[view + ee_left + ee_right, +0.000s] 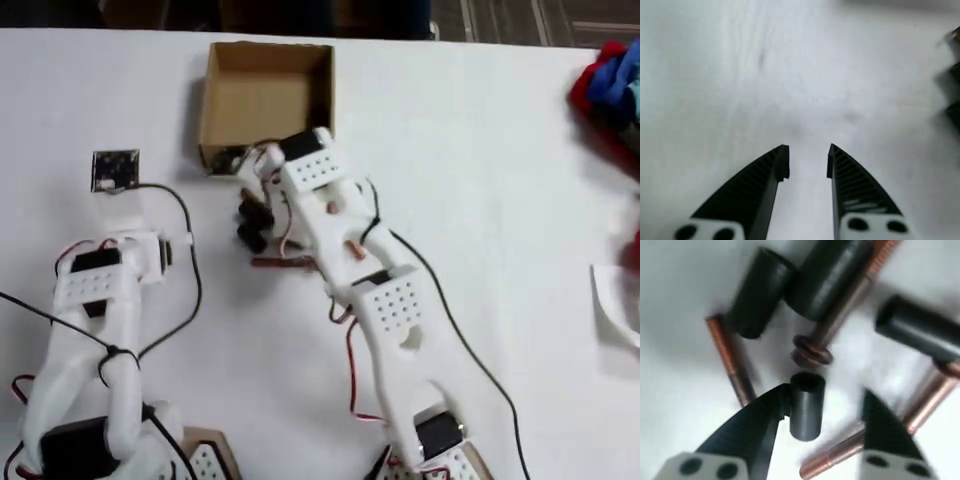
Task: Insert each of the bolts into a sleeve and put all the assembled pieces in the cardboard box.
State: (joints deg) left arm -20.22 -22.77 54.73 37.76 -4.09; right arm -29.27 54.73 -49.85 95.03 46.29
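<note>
In the high view, the open brown cardboard box (pixel 265 100) sits at upper centre on the white table (pixel 480 150). The white right arm (pixel 330 215) stretches to a cluster of black cylindrical sleeves (pixel 252 225) and a copper-coloured threaded bolt (pixel 283 262) just below the box. The white left arm (pixel 95 290) stands at lower left, near a small black square board (pixel 115 170). In the left wrist view, the left gripper (pixel 807 162) hangs released over bare table. In the right wrist view, the right gripper (pixel 826 397) is spread wide, one fingertip (pixel 782 400) touching a short black sleeve (pixel 806 405) that lies between its fingers among scattered copper bolts (pixel 840 315) and longer sleeves (pixel 760 292).
</note>
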